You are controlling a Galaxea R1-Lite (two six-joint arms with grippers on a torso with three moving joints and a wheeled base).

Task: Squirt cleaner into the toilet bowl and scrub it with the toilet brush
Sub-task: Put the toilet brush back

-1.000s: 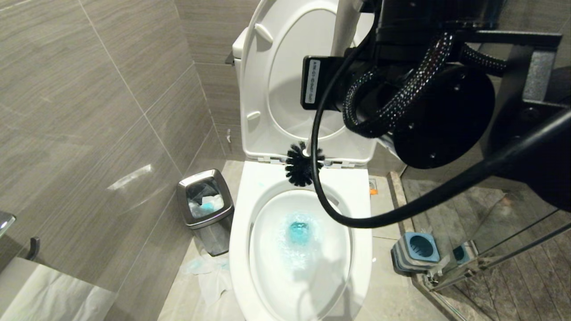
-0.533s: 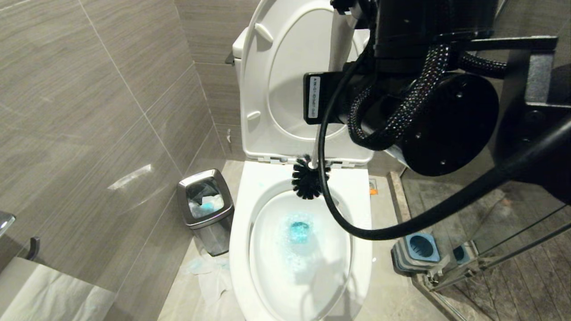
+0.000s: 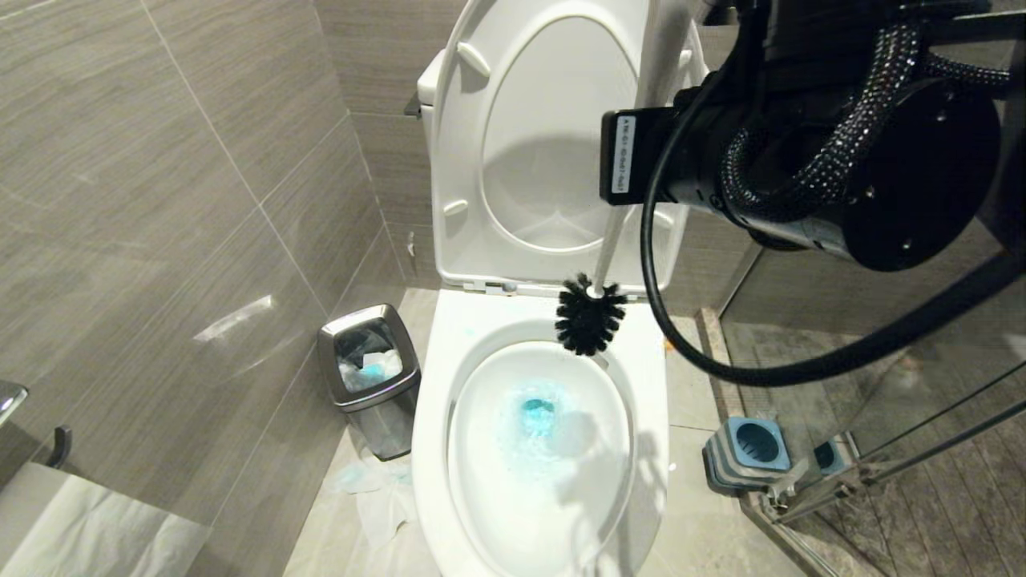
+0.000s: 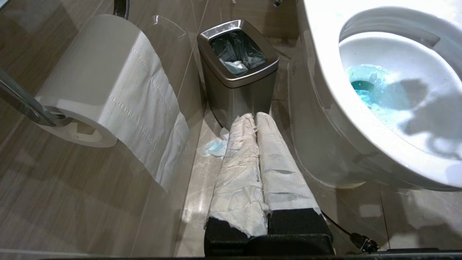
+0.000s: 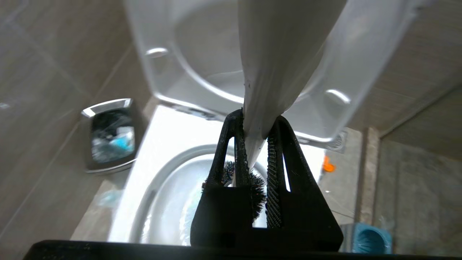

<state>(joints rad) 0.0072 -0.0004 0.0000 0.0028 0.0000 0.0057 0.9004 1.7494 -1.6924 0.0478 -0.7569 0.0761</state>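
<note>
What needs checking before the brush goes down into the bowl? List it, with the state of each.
1. Grip: right gripper shut on the toilet brush handle: ok.
2. Brush head above the rear of the toilet bowl, not in the water: ok.
3. Cleaner tints the water blue: ok.
4. Lid raised, opening free: ok.
5. Holder on the floor beside the bowl, empty: ok.
6. Left gripper shut, low beside the bin, apart from the bowl: ok.
</note>
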